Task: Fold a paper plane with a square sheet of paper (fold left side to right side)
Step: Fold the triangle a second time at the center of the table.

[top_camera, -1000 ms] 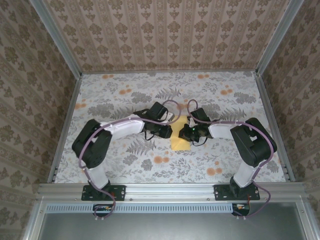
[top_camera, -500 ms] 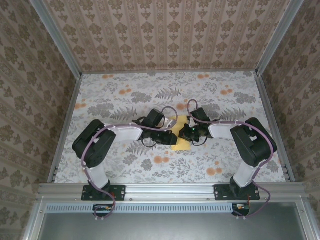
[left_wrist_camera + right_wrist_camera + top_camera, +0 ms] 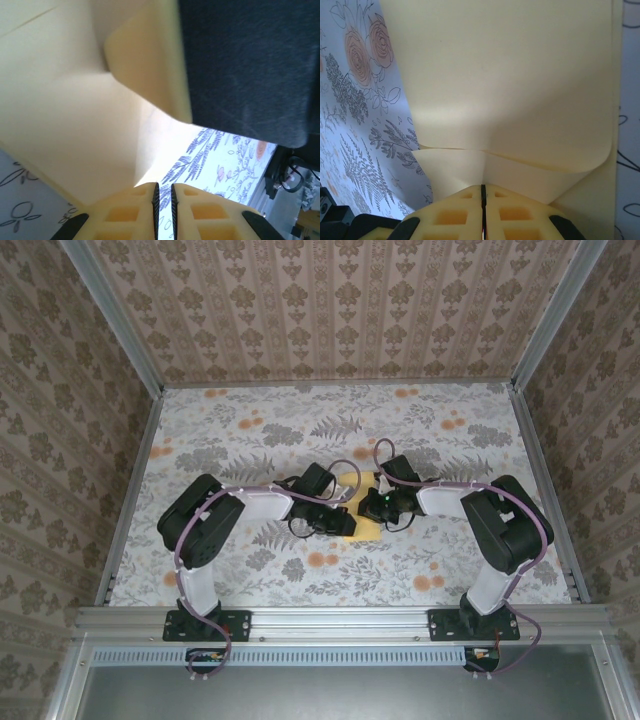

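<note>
yellow paper (image 3: 510, 75) lies between left hand (image 3: 163, 187) and right hand (image 3: 483, 189), both pinching it.

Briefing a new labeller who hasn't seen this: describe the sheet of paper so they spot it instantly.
Start from the flower-printed table. At its middle, where the left gripper and right gripper meet, is the sheet of paper. It is plain pale yellow, unlike the orange printed flowers around it.

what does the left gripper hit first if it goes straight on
Past the square sheet of paper at its tips, the left gripper would likely meet the right gripper; depth is unclear.
</note>
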You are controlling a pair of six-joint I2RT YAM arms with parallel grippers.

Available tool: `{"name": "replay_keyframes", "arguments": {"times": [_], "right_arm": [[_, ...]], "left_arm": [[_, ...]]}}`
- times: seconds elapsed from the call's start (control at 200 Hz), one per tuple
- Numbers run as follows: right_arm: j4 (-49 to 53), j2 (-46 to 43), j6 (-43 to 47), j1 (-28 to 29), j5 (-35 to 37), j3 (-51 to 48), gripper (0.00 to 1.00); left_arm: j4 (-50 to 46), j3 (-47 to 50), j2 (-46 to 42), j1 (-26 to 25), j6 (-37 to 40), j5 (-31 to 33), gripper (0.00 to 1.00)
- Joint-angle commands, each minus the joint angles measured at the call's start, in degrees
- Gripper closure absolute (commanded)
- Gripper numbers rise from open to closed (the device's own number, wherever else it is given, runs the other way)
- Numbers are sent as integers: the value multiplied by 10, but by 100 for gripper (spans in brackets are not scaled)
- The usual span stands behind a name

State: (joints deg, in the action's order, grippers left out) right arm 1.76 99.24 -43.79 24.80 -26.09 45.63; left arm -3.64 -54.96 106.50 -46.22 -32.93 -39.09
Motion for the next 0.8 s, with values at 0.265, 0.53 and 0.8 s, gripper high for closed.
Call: {"name": "replay_keyframes", "arguments": {"times": [0.265, 0.53, 0.8], "right_arm": [[61, 13, 16, 2, 31, 4, 91], [4, -7, 17, -3, -8, -9, 96], [-31, -72, 41, 9, -41, -36, 99]], "left_arm": [[-42, -5, 9, -1, 23, 60, 85], [-28, 23, 7, 2, 17, 61, 92], [-2, 44, 9, 1, 15, 54, 99]]}}
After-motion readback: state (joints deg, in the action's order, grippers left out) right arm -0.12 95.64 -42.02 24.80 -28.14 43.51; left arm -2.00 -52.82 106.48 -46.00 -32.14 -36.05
